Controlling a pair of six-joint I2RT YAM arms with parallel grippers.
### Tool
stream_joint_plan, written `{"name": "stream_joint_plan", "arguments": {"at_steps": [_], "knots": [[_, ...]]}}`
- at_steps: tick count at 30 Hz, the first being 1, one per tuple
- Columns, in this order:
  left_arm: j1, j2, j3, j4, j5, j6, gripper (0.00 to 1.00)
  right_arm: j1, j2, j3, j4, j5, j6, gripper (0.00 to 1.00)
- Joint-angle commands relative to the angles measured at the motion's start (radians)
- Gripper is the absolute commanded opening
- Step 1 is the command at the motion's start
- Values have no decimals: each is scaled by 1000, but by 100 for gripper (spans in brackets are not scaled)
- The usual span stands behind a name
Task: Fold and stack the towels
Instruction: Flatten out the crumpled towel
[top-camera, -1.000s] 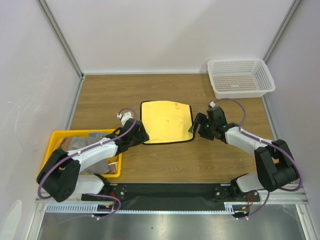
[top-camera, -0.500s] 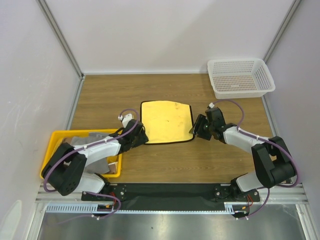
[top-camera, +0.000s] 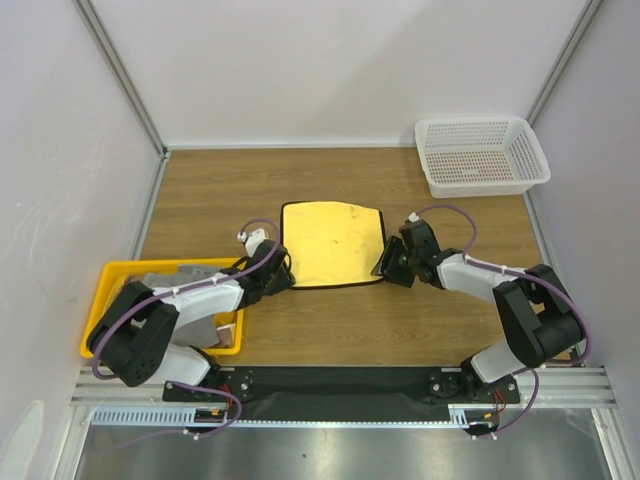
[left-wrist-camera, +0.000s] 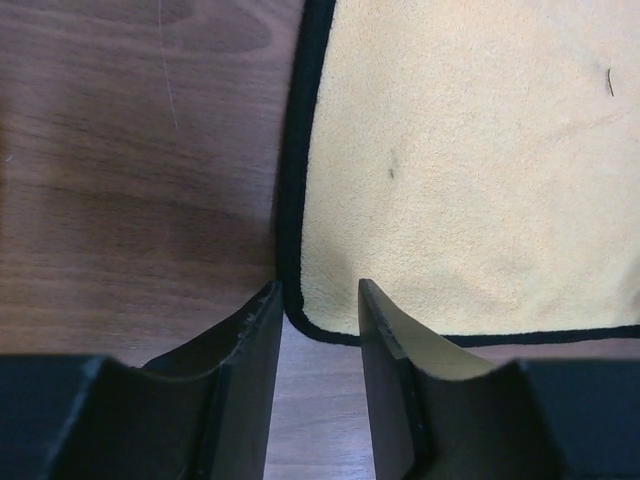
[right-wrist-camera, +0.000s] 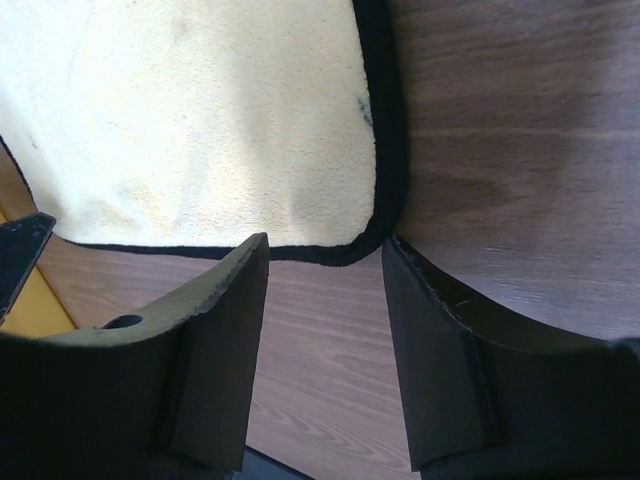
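A plain yellow towel (top-camera: 332, 243) with a black hem lies flat mid-table; it also shows in the left wrist view (left-wrist-camera: 470, 170) and the right wrist view (right-wrist-camera: 190, 120). My left gripper (top-camera: 285, 279) is open at its near left corner, fingers either side of the corner (left-wrist-camera: 315, 295). My right gripper (top-camera: 385, 268) is open at its near right corner (right-wrist-camera: 325, 245). A grey towel (top-camera: 160, 287) and a towel with a brown print (top-camera: 222, 331) lie in the yellow tray (top-camera: 110, 271).
A white mesh basket (top-camera: 481, 155) stands at the back right. The yellow tray sits at the near left, under the left arm. Grey walls close in the table on three sides.
Both grippers have moved down and inward to the towel's near corners. The towel has not moved.
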Motion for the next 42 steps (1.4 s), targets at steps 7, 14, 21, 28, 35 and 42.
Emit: {"name": "stream_joint_plan", "arguments": {"at_steps": [7, 14, 21, 28, 35, 42], "knots": [[-9, 39, -9, 52, 4, -8, 22, 15, 43, -5, 20, 56, 32, 37], [-7, 15, 32, -42, -15, 17, 0, 25, 42, 24, -12, 49, 23, 10], [-16, -148, 96, -200, -30, 99, 0, 34, -81, 28, -152, 40, 28, 0], [-18, -268, 205, -316, -77, 176, 0, 52, -259, 93, -244, 60, 34, 0], [-12, -256, 398, -311, -168, 297, 0, 49, -273, 347, -313, 166, -87, 0], [124, -78, 702, -260, -72, 408, 0, -63, -91, 655, -250, 66, -178, 0]]}}
